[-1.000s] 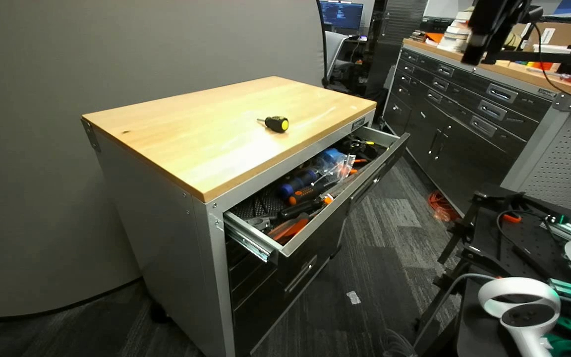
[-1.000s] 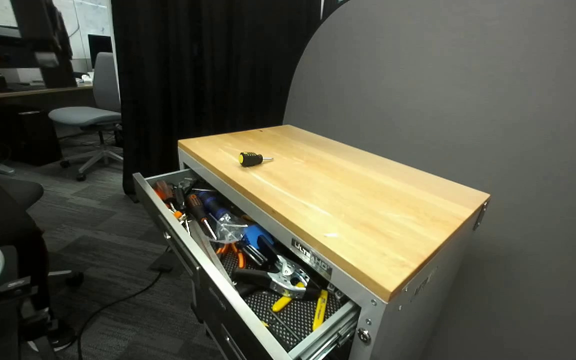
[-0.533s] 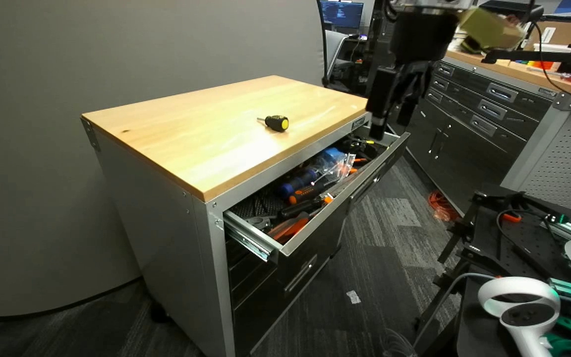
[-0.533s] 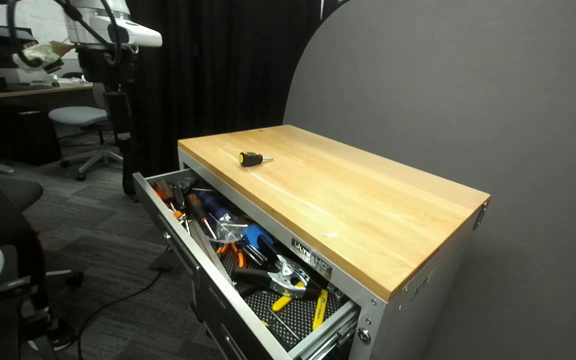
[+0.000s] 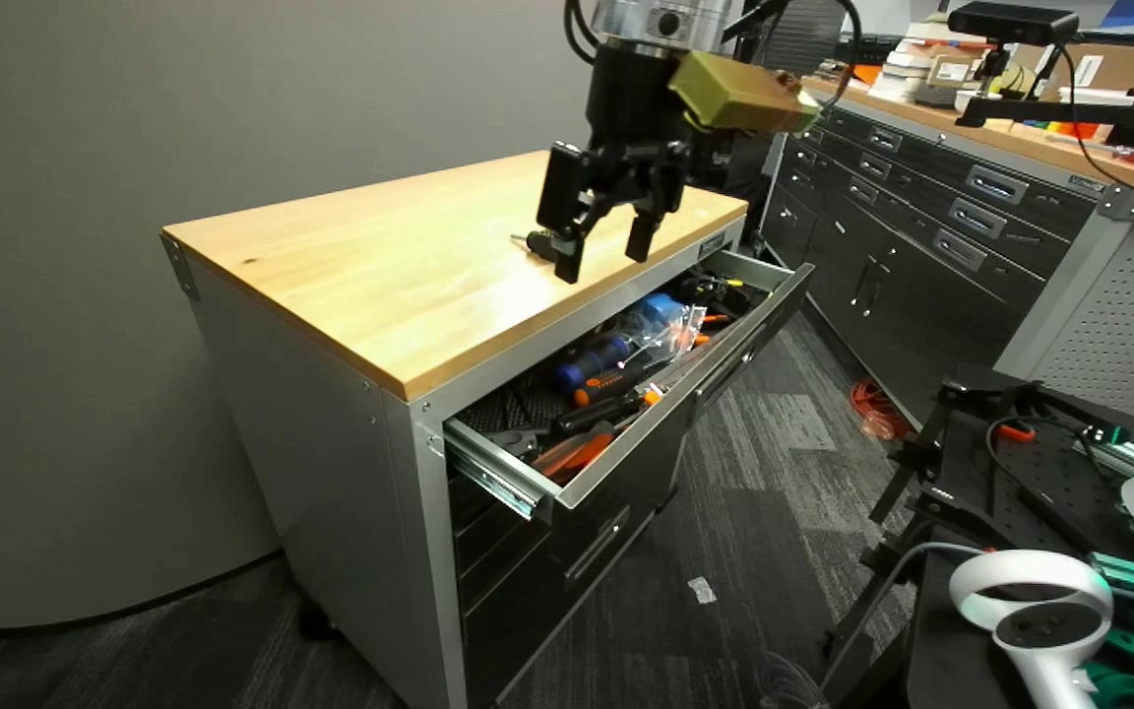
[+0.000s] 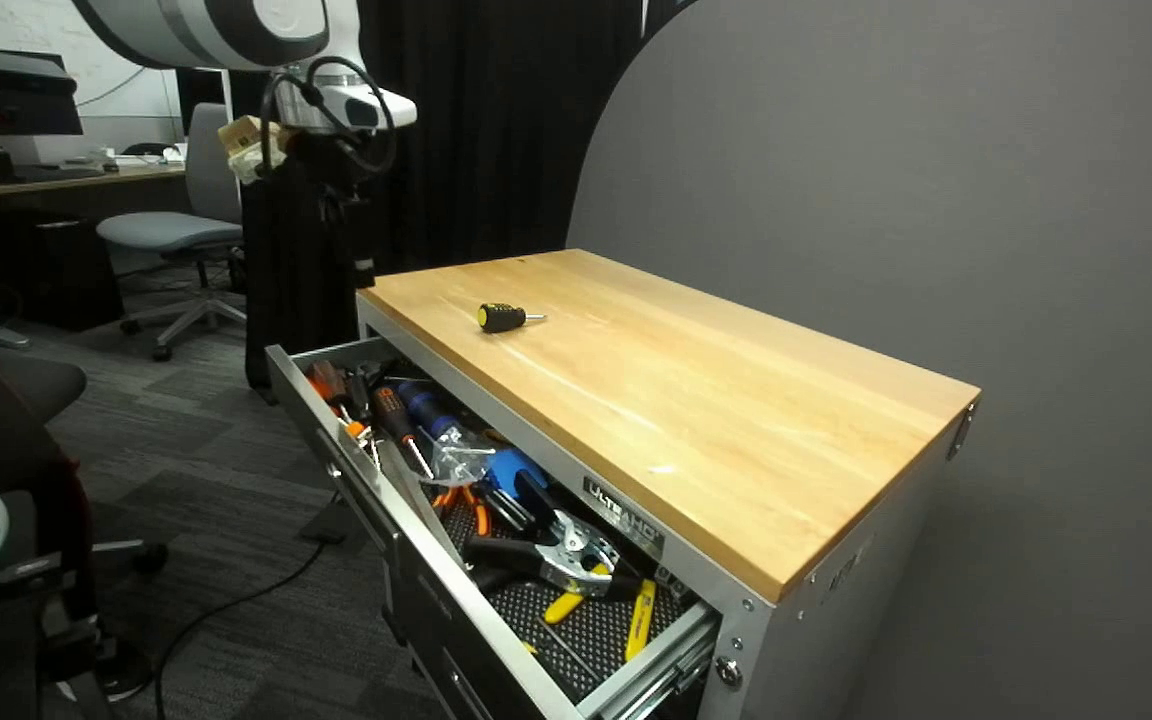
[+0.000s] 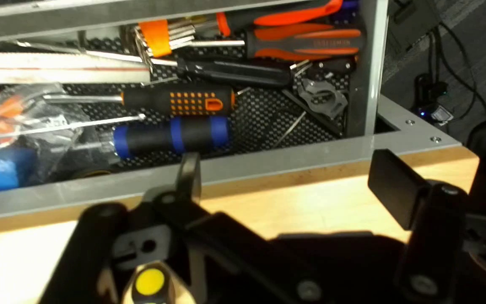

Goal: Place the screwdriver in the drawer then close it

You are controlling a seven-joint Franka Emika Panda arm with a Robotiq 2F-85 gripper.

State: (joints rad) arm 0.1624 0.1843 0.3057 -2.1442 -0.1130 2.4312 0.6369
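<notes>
The screwdriver point(image 5: 539, 245), stubby and black with a yellow end cap, lies on the wooden cabinet top near its front edge. My gripper hides part of it in an exterior view; it shows whole in an exterior view point(image 6: 503, 318). In the wrist view its yellow cap point(image 7: 150, 282) shows behind the gripper's left linkage. The drawer point(image 5: 687, 385) is pulled open in both exterior views point(image 6: 426, 531) and in the wrist view point(image 7: 376, 80). My gripper point(image 5: 602, 258) is open and empty, pointing down above the cabinet's front edge point(image 6: 364, 270). In the wrist view point(image 7: 289, 177) its fingers are wide apart.
Inside the drawer lie several tools, among them a blue-and-black handle point(image 7: 171, 135) and an orange-and-grey screwdriver point(image 7: 306, 42). A grey partition point(image 5: 282, 98) stands behind the cabinet. A darker tool chest point(image 5: 921, 217) and a white controller point(image 5: 1039, 611) are off to the side.
My gripper has come into view and moved over the cabinet's front edge, close to the screwdriver. The screwdriver and the open drawer have not moved.
</notes>
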